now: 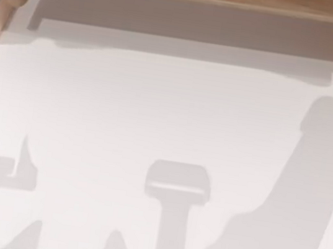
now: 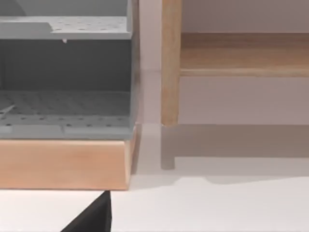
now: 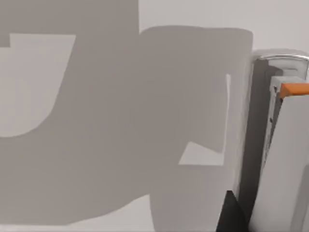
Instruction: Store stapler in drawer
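You reach first for the stapler point(image 3: 282, 159) lying at the tabletop's point(image 1: 156, 110) four o'clock edge; whether either hand is released or clenched, I cannot tell.

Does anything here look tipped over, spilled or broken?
Nothing stands out. The white tabletop carries shadows, the wooden cabinet sits squarely at its edge, and a white and grey object with an orange tip lies at the right, with no damage visible.
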